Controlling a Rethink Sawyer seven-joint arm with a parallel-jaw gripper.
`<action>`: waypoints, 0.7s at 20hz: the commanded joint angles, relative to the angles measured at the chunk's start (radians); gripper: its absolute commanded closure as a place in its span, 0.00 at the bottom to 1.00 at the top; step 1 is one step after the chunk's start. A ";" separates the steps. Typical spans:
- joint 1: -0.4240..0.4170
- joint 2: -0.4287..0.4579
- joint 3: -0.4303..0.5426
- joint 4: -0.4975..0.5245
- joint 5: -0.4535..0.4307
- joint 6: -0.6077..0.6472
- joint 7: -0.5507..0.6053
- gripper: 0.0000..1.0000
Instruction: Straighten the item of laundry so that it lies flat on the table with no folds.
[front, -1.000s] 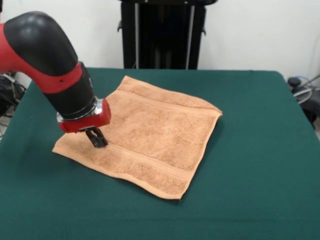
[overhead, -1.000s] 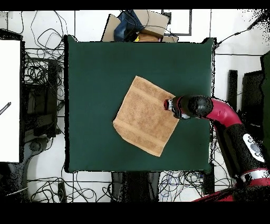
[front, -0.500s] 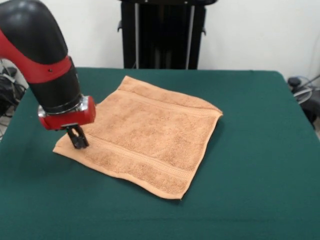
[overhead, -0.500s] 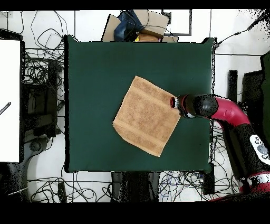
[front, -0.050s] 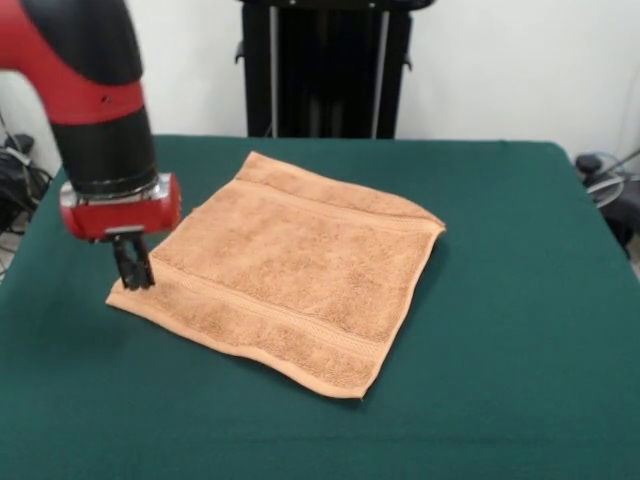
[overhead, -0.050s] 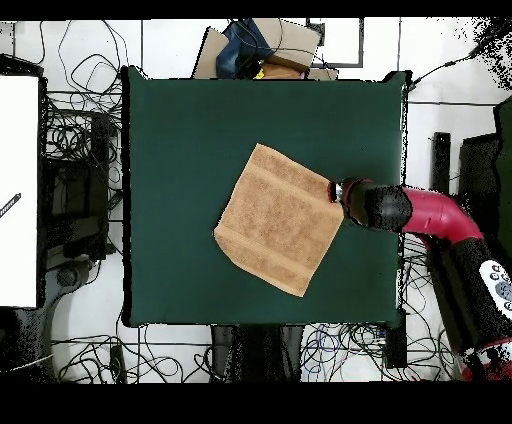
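Now, front view: you are looking at the towel (front, -0.050s: 285, 275) lying spread as a diamond near the middle of the table (front, -0.050s: 520, 330), corners pointing roughly to 12, 3, 6 and 9 o'clock.
Gripper, front view: the gripper (front, -0.050s: 133, 268) is hanging at the towel's 9 o'clock corner, tips on or somewhere above the cloth; the fingers are sitting close together and they are not pinching any of it.
Cloth state, front view: the towel is looking nearly flat, with a slight lift along the edge running from 3 down to 6 o'clock and a woven band showing near two edges.
Overhead view: you are seeing the same towel (overhead, -0.050s: 279, 219) as a diamond slightly right of the table's (overhead, -0.050s: 170, 160) centre, well clear of every table edge.
Gripper, overhead view: the arm's wrist is covering the towel's 3 o'clock corner, hiding the tips.
Handling: you are probably dealing with light, limp, grippy terry that will be dragging on the felt rather than sliding.
Where to hold: you would likely be best pinching a corner or the banded hem, low and shallow.
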 joint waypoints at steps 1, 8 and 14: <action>0.146 -0.183 -0.128 0.250 0.047 -0.117 0.368 1.00; 0.257 -0.192 -0.229 0.288 0.136 -0.139 0.411 1.00; 0.337 -0.174 -0.300 0.268 0.175 -0.194 0.440 1.00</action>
